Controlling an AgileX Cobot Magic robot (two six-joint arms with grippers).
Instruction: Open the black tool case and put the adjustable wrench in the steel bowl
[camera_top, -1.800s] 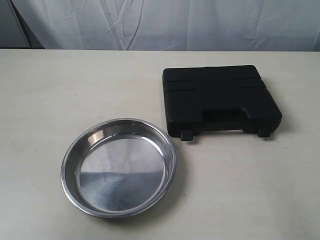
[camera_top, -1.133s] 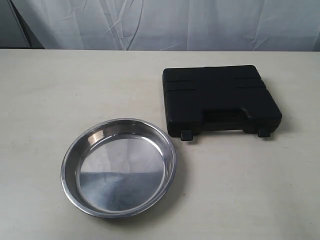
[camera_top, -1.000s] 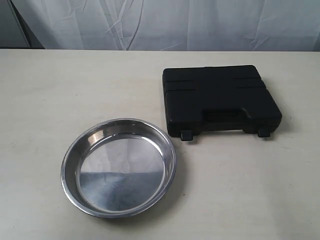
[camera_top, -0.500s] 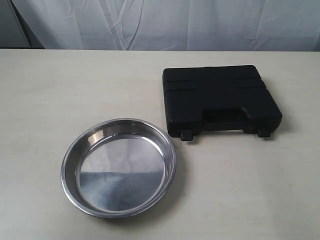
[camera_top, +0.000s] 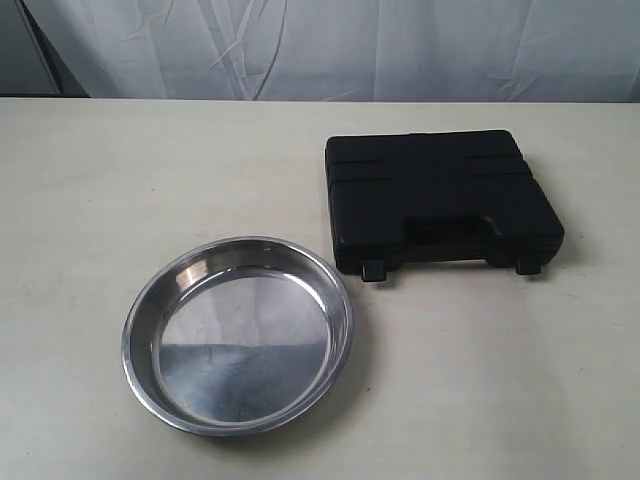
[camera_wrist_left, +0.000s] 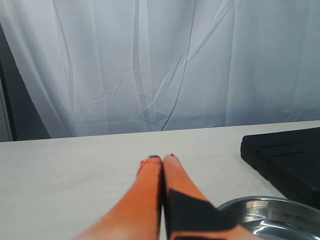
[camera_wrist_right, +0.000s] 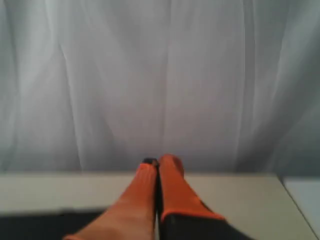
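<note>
The black tool case (camera_top: 440, 198) lies closed on the table, right of centre, its handle and two latches facing the near edge. The steel bowl (camera_top: 238, 334) sits empty at the front left; its rim (camera_wrist_left: 270, 205) and the case's corner (camera_wrist_left: 285, 157) also show in the left wrist view. The adjustable wrench is hidden. Neither arm shows in the exterior view. My left gripper (camera_wrist_left: 162, 159) is shut with orange fingers pressed together, above the table beside the bowl. My right gripper (camera_wrist_right: 158, 161) is shut too, holding nothing, with a dark strip (camera_wrist_right: 35, 225), possibly the case, below it.
A white curtain (camera_top: 330, 45) hangs behind the table's far edge. The cream tabletop (camera_top: 120, 180) stretches left of the case and behind the bowl.
</note>
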